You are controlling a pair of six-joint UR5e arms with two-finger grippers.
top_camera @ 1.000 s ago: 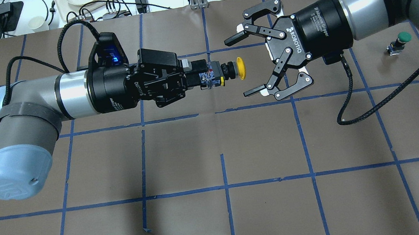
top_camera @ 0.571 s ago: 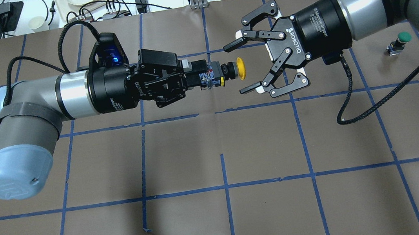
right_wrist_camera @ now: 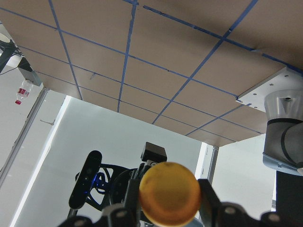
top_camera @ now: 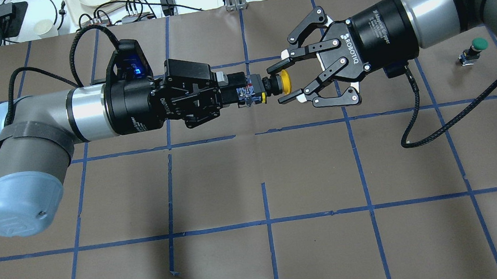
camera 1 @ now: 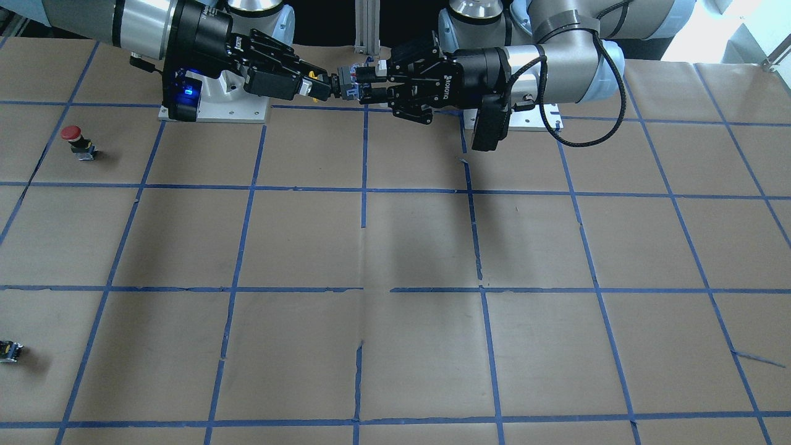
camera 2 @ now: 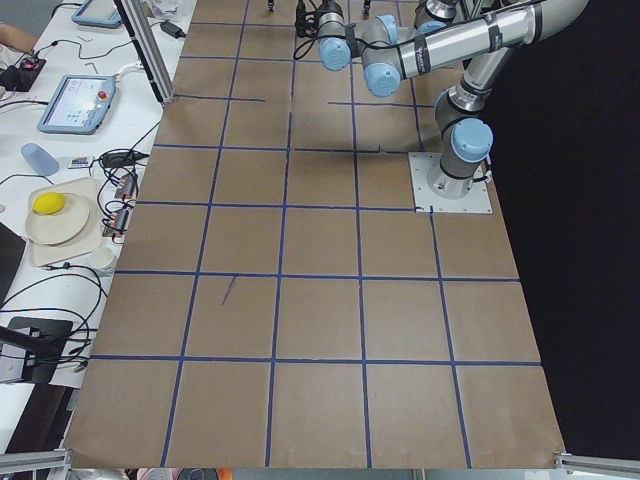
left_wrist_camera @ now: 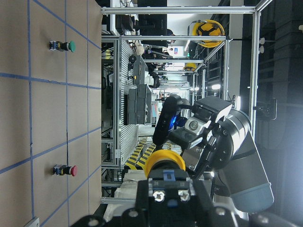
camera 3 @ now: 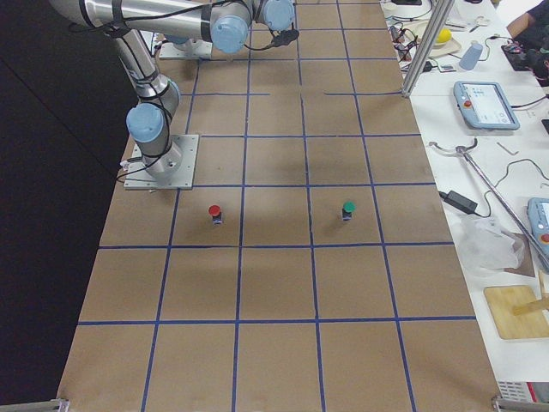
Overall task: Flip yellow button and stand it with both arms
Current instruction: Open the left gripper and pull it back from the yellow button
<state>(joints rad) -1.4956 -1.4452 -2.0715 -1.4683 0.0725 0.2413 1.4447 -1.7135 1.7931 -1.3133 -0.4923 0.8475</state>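
While the left arm (top_camera: pixel 40 121) reaches in level from 9 o'clock of the overhead view, its left claw (top_camera: pixel 238 90) is clamped on the contact block (top_camera: pixel 247 94) of the yellow button (top_camera: pixel 270 85). The button lies sideways in the air above the tabletop (top_camera: pixel 308 170), toward 12 o'clock from the centre, with its cap (top_camera: pixel 285 82) pointing to 3 o'clock. The right arm (top_camera: pixel 429 2) comes in from 2 o'clock, and the right claw (top_camera: pixel 278 83) meets the cap head-on. One finger sits at the cap's 12 o'clock edge and the other at its 6 o'clock edge, tips reaching past the rim. The opening is narrow, about the cap's width; whether the pads press on the cap cannot be told.

The right wrist view shows the cap's round face between dark fingers close on either side. The left wrist view shows the block's rear, the cap's rim beyond it and the right claw facing back. A red-capped button (camera 1: pixel 75 139) stands at 9 o'clock in the front-facing view, while the overhead view shows a green-capped button (top_camera: pixel 476 47) at 3 o'clock. The right-side view has both, well apart.

A second ago the right claw was spread wide on either side of the cap. It has since narrowed around the cap, while the left arm and the button have stayed put.
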